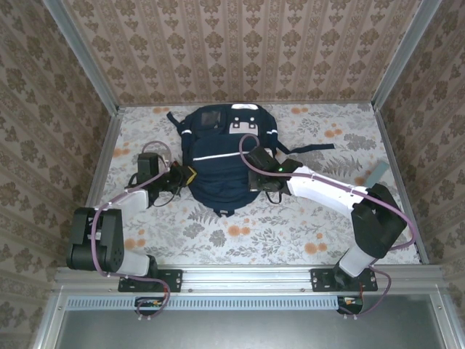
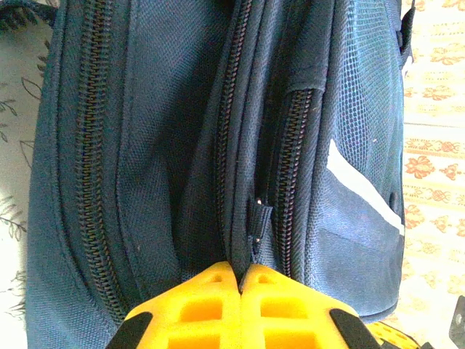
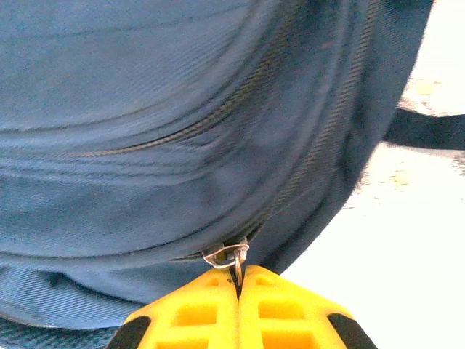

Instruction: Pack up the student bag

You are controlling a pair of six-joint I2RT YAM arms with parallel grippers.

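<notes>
The student bag (image 1: 221, 156) lies flat in the middle of the table, navy blue with a white stripe. My left gripper (image 1: 190, 174) is at its left side, yellow fingers (image 2: 196, 305) shut on a fold of navy fabric (image 2: 243, 243) between two zipper tracks. Beside that fold hangs a small fabric zipper tab (image 2: 259, 220), outside the jaws. My right gripper (image 1: 256, 182) is at the bag's right side. Its fingers (image 3: 280, 309) are shut on the metal zipper pull (image 3: 231, 258) of a closed zipper track (image 3: 218, 116).
Dark straps (image 1: 312, 149) trail from the bag toward the right on the floral tablecloth (image 1: 240, 233). A small grey-green item (image 1: 375, 174) lies near the right edge. Patterned walls with metal rails enclose the table on three sides.
</notes>
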